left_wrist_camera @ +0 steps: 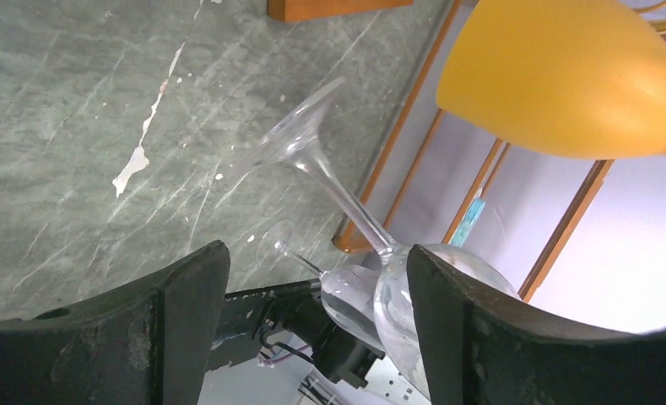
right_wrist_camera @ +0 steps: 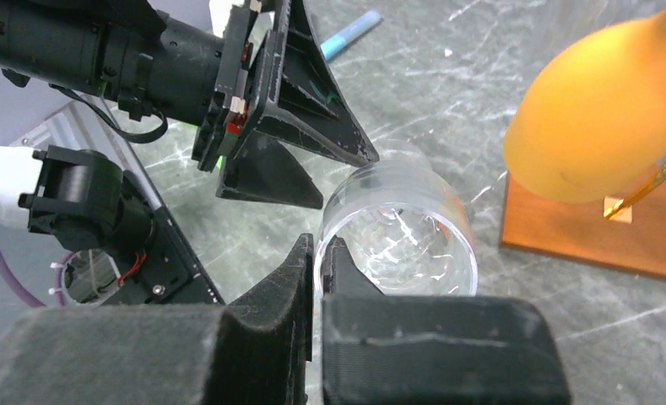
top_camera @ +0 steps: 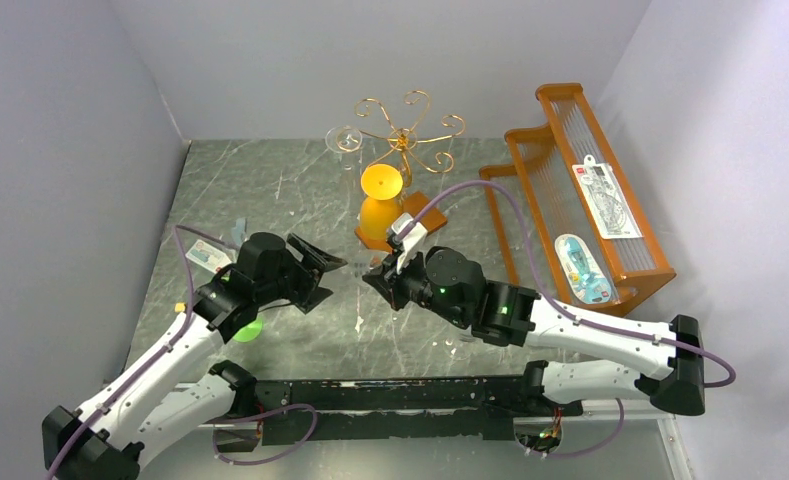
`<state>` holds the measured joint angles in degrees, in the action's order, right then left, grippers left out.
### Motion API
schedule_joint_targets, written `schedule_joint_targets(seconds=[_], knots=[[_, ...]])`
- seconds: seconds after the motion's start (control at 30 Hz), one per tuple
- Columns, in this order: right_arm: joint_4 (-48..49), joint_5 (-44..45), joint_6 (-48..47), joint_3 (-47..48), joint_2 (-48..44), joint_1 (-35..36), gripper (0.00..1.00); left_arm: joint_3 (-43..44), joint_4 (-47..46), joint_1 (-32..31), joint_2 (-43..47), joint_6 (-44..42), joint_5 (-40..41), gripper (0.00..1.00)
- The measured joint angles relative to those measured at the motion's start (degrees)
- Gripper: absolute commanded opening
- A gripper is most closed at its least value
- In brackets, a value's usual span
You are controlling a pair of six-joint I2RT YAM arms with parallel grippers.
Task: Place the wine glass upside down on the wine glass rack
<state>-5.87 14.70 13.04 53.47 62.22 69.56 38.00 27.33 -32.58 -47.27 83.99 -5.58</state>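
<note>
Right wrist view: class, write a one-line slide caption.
Right gripper pinches the clear wine glass by its rim, beside the orange glass on the rack.

your wine glass point(left_wrist_camera: 346, 198) is clear, with a long thin stem and a round foot. it is held tilted, neither upright nor inverted, its rim pinched by the right gripper point(right_wrist_camera: 316, 253). the wine glass rack point(top_camera: 407, 125), gold wire scrolls on 1 post over a brown wooden base, stands upright just beyond it.

White-shelled left arm point(top_camera: 160, 360) and right arm point(top_camera: 600, 335), black joints, looping purple cables point(top_camera: 490, 195), green lights point(top_camera: 248, 330) near the wrists, 2 black wedge-shaped, scuffed pincer fingers point(left_wrist_camera: 186, 321) each, black base rail point(top_camera: 400, 395)
</note>
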Motion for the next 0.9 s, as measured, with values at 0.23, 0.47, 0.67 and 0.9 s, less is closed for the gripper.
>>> schedule_joint_targets(seconds=[0.23,0.47,0.67,0.9], knots=[[6.3,-2.0,-6.3,-1.1,0.0,0.2,0.0,0.9,0.8,0.0,-3.1,2.3,1.0,0.53],[10.2,-3.3,-10.1,-1.9,-0.3,0.2,0.0,4.5,0.8,0.0,-5.2,2.3,3.2,0.5],[12.5,-2.9,-11.6,-2.8,-0.5,0.2,0.0,4.4,0.2,0.0,-3.3,2.5,4.4,0.54],[13.2,-1.4,-11.8,-3.1,-0.5,0.2,0.0,4.4,1.0,0.0,1.2,3.5,8.7,0.58]])
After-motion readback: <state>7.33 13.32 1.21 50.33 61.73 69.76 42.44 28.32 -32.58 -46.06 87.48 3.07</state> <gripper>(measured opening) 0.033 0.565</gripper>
